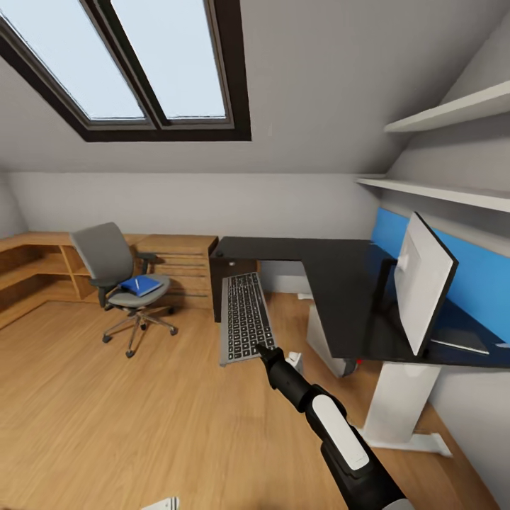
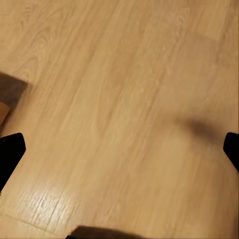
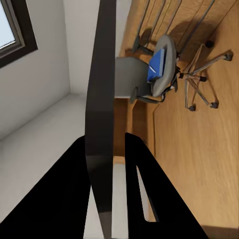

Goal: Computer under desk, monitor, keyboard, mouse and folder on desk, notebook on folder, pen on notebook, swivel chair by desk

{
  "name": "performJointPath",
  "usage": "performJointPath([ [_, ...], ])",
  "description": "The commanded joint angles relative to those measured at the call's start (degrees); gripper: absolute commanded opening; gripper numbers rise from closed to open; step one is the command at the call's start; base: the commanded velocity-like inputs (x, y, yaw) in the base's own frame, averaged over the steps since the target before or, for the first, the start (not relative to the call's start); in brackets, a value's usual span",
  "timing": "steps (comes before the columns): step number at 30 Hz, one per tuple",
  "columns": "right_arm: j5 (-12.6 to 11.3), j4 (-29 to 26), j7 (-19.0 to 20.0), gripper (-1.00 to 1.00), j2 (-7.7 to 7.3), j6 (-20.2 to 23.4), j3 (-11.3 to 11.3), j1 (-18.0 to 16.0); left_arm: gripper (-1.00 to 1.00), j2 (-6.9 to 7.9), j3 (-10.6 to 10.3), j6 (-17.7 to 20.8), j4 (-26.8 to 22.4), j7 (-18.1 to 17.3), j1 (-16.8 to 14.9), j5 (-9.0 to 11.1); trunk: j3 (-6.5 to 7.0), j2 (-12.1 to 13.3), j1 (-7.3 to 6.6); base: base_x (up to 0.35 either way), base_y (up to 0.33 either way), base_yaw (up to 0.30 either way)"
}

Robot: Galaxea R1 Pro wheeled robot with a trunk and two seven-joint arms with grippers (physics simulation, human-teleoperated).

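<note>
Slim dark-keyed keyboard point(image 1: 244, 319) held aloft; blue folder point(image 1: 141, 285) lies on swivel chair point(image 1: 117, 280).

I see a warm wood-plank floor point(image 1: 106, 418) with a soft satin sheen. The bench point(image 1: 333, 283) has a matt black top on smooth white legs. At ten o'clock the swivel chair point(image 1: 113, 265) wears grey cloth over a chrome base. My right hand point(image 1: 263, 350) looks like matt black plastic, gripping the keyboard point(image 1: 244, 315) with its grey-silver frame.

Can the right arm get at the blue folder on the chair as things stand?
Probably not. The right gripper is shut on the keyboard, held in the air, and the folder lies on the swivel chair across open floor, well beyond the arm.
</note>
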Motion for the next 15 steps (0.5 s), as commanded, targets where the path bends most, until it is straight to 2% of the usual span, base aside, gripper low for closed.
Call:
performJointPath([
  [1,-0.40,0.00,0.19,-1.00,-0.01,0.16,-0.06,-0.02,1.00,0.03,-0.21,0.22,-0.09,0.43,-0.03,0.45,0.16,0.38,-0.19,0.330,0.000,0.172],
  [15,-0.36,0.00,0.19,-1.00,-0.04,0.09,-0.08,-0.02,1.00,-0.04,-0.21,0.14,-0.09,0.44,-0.03,0.44,2.76,6.00,-3.27,0.330,0.000,0.023],
])
